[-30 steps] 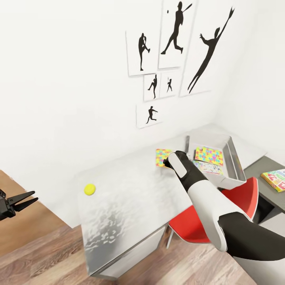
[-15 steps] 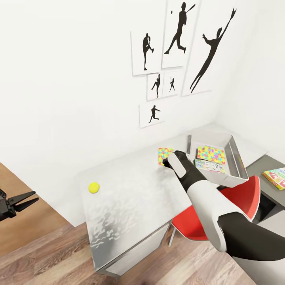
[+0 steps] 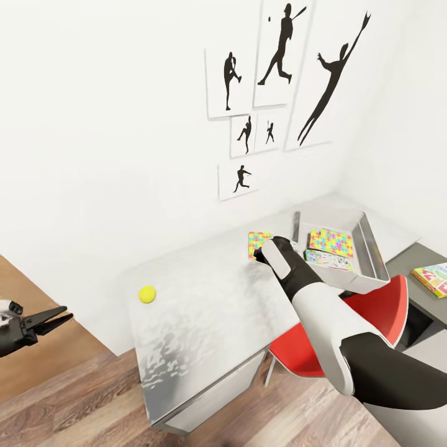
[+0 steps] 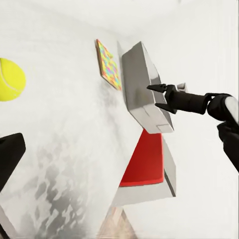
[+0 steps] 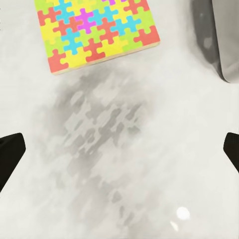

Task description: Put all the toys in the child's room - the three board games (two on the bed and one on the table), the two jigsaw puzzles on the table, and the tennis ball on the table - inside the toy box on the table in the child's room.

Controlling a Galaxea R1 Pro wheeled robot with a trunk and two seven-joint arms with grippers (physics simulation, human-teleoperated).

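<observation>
**Right arm over the loose puzzle, left arm off past the table end**

We are looking down at the table (image 3: 205, 310) from the head camera. The toy box (image 3: 366, 248) is sitting at its far right end by the wall corner. Inside it we are seeing one jigsaw puzzle (image 3: 332, 241) and, just beside that, a pale board game (image 3: 328, 261) lying flat.

The second jigsaw puzzle (image 3: 256, 241) is lying flat on the table top just left of the toy box, not touching it. The right gripper (image 3: 266, 253) is hovering at that puzzle's near edge. In the right wrist view its two fingertips (image 5: 10, 154) are showing at opposite edges, spread wide, with bare table between them and the puzzle (image 5: 97, 32) just ahead. Nothing is clamped.

The tennis ball (image 3: 147, 293) is resting near the table's left end, well apart from everything else; the left wrist view is showing it too (image 4: 11, 78).

The left gripper (image 3: 53, 321) is hanging off past the table's left end, over the wood floor (image 3: 74, 397), fingers spread wide and holding nothing.

Another board game (image 3: 434, 277) with bright lettering is lying on the lower dark-grey cabinet top (image 3: 413, 261) at the right. A red chair (image 3: 372, 316) is standing under the table's right end. Black silhouette posters (image 3: 279, 81) are hanging on the wall above.
</observation>
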